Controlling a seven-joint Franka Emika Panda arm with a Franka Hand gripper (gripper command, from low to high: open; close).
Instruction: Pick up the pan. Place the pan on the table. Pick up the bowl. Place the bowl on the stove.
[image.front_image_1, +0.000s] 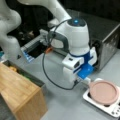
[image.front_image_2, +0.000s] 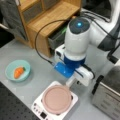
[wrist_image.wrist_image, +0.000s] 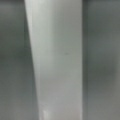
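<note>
The salmon-pink pan (image.front_image_1: 103, 92) (image.front_image_2: 57, 98) lies on the white stove (image.front_image_1: 98, 103) (image.front_image_2: 37, 108) in both front views and covers its top plate. My gripper (image.front_image_1: 84, 80) (image.front_image_2: 70, 82) is down at the pan's rim, where its short white handle (wrist_image.wrist_image: 57, 62) sticks out. That handle fills the middle of the wrist view as a broad pale band, and no fingers show there. The teal bowl (image.front_image_2: 10, 72) with an orange item inside stands on the grey table (image.front_image_2: 37, 82) at a front view's left, well away from my gripper.
A light wooden box (image.front_image_1: 20, 92) (image.front_image_2: 47, 17) with shelves stands beside the arm. The silver toaster oven (image.front_image_1: 107, 37) (image.front_image_2: 107, 95) sits close to the stove. A black cable (image.front_image_1: 47, 72) loops from the wrist down over the table.
</note>
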